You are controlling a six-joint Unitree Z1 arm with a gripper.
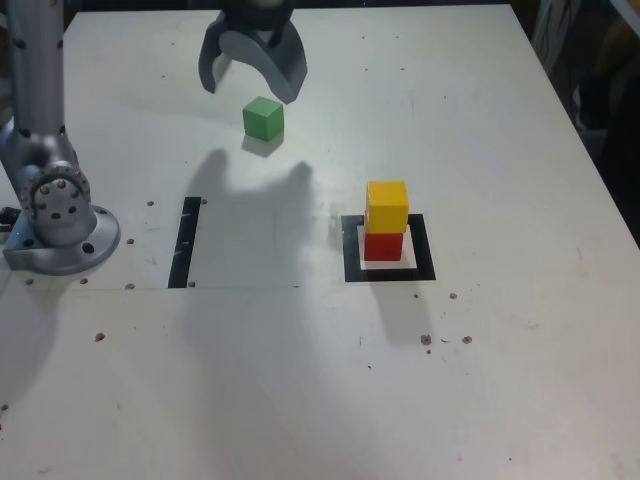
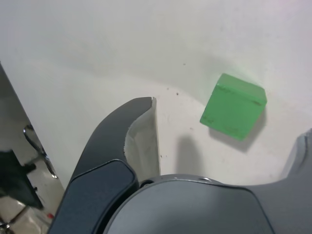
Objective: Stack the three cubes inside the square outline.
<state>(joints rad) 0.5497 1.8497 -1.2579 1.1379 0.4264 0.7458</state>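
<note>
Hand above the green cube, two cubes already stacked in the square

The hand [image 1: 252, 75] hangs with its jaws spread wide and holds nothing; the green cube [image 1: 263, 118] lies on the white desk [image 1: 480, 120] just below and in front of it, slightly toward the exterior view's right of the gap between the fingers. In the wrist view the green cube [image 2: 234, 106] sits between the two fingers but nearer to one side, and it is turned a little against the jaw line (a cube has no long axis, so only this small twist matters). The square outline [image 1: 350, 255] is well apart, toward the exterior view's right and nearer to that camera. Inside it the red cube [image 1: 383, 246] stands with the yellow cube [image 1: 387, 207] on top. I judge that the next move is to centre over the green cube and descend.
</note>
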